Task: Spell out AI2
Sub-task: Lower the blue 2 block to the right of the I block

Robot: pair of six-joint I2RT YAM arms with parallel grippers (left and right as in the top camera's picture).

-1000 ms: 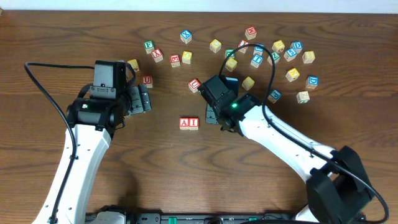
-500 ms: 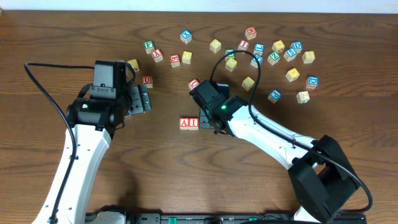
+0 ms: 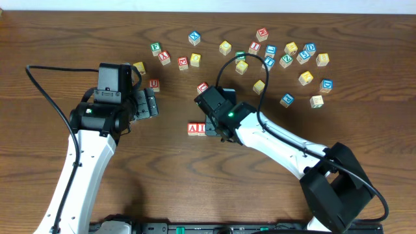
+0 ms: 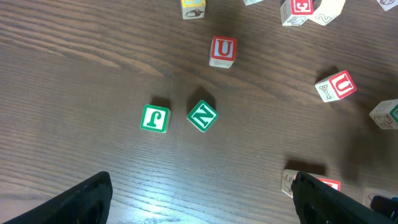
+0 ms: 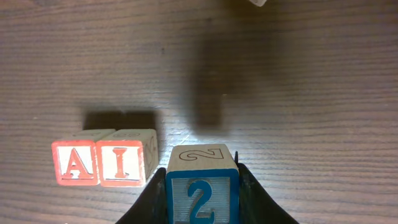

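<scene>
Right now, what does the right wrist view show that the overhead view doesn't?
Only the right wrist view shows the blue 2 block, clamped between the right jaws; overhead, the right arm covers it. Only the overhead view shows the left arm and the scattered loose blocks. Both show the red A block and I block side by side, with the right arm's end next to the I.
</scene>
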